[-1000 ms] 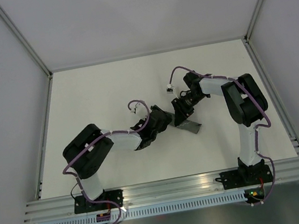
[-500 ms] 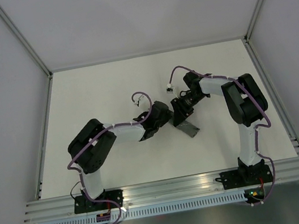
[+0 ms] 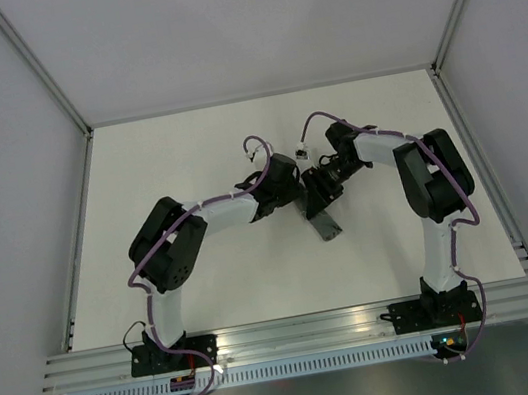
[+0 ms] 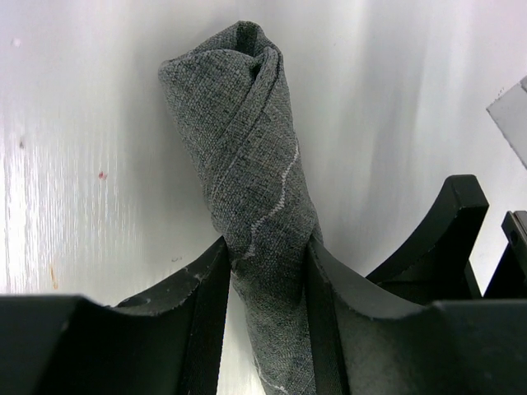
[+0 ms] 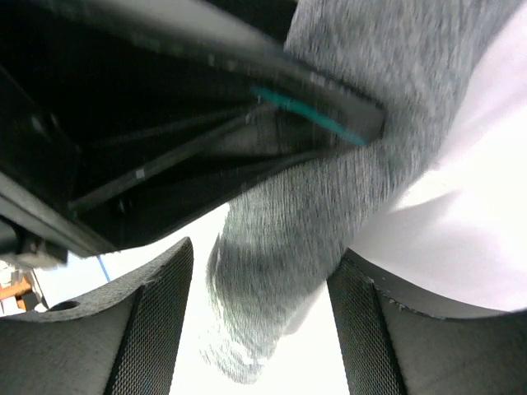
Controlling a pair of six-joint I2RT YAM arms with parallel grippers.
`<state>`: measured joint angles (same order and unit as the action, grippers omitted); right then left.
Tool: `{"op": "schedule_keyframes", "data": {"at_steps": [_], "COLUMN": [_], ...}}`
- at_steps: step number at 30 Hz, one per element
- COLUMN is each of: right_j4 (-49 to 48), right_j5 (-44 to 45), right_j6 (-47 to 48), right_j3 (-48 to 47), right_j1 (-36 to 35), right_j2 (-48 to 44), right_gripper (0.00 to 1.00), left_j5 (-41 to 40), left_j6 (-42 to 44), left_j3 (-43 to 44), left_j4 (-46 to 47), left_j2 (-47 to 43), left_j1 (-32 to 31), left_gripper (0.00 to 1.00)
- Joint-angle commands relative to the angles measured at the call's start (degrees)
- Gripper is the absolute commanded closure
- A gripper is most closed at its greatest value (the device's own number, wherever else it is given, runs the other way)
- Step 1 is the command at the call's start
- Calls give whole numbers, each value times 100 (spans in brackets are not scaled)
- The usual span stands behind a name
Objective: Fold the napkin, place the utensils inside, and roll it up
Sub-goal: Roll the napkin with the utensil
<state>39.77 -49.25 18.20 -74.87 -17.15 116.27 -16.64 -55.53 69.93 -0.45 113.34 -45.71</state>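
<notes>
The napkin (image 4: 247, 148) is rolled into a tight cylinder and lies on the table (image 3: 187, 160) near its centre, set at a slant. Both arms meet at its far end. The left gripper (image 4: 268, 247) is clamped on the roll. Both its fingers (image 4: 206, 304) press against the cloth on opposite sides, and the free length of the roll extends away from the jaws. The right gripper (image 5: 259, 271) straddles the same roll with its jaws spread apart. Bare table shows between one pad (image 5: 156, 329) and the cloth. The other pad sits close to the cloth, but the blur makes contact uncertain. A teal strip (image 5: 309, 113) shows on a black part that is probably the left gripper.
</notes>
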Motion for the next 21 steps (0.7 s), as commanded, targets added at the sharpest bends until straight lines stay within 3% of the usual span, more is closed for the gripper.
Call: {"op": "schedule_keyframes", "data": {"at_steps": [1, 21], "right_j4": [31, -188], "right_j5": [329, 48], "right_j6": [26, -395], "right_j3": [-124, -203], "right_j1": [159, 660], "right_j2": [-131, -561], "right_gripper": [29, 30], "left_j5": [424, 1576], "left_j6": [796, 2336], "left_j3": [494, 2507], "left_j4": [-359, -1669], "left_j2": [170, 1225], "left_j1": [142, 581], "left_gripper": [55, 53]}}
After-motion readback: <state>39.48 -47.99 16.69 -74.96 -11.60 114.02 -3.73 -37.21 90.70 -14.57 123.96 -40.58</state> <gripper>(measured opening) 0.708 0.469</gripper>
